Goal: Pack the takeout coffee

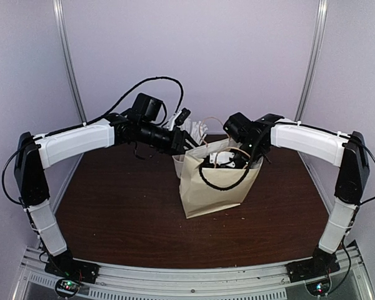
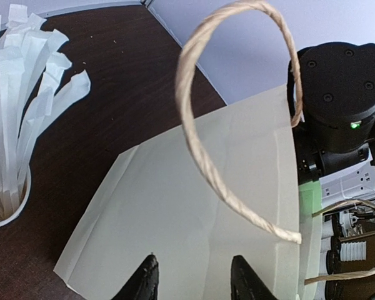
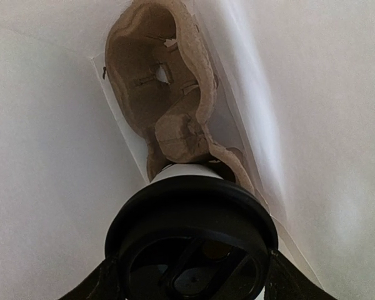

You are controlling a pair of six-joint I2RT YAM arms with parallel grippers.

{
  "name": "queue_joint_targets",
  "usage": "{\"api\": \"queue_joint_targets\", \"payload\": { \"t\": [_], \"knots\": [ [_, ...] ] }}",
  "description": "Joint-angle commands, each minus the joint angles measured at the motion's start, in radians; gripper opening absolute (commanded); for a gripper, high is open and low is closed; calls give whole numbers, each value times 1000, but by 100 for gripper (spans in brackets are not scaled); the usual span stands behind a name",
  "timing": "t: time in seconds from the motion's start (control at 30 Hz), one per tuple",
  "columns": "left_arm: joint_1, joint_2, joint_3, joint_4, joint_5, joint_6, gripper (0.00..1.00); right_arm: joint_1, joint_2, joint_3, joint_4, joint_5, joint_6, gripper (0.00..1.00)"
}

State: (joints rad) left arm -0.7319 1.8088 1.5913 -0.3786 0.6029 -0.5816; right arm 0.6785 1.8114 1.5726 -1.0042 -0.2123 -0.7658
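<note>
now right pincer clasps the black-lidded white paper cup over the brown pulp tray; off-centre, it could tip.

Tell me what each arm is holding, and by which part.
Right gripper: the coffee cup, jaws on the sides of its black lid, inside the bag. Left gripper: nothing, open.
</note>
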Motion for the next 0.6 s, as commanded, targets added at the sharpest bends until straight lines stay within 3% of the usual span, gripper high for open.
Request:
{"api": "queue_joint_targets", "payload": {
  "t": [0.0, 0.37, 0.47, 0.57],
  "knots": [
    [4, -51, -18, -4, -18, 23, 41, -10, 82, -34, -47, 106, 47, 67],
    [0, -57, -31, -3, -27, 26, 42, 27, 9, 114, -151, 83, 102, 82],
    [-1, -53, -26, -4, -26, 26, 42, 35, 12, 129, -166, 75, 120, 98],
    [-1, -50, -24, -4, -23, 26, 42, 35, 10, 137, -170, 65, 135, 100]
  ]
}}
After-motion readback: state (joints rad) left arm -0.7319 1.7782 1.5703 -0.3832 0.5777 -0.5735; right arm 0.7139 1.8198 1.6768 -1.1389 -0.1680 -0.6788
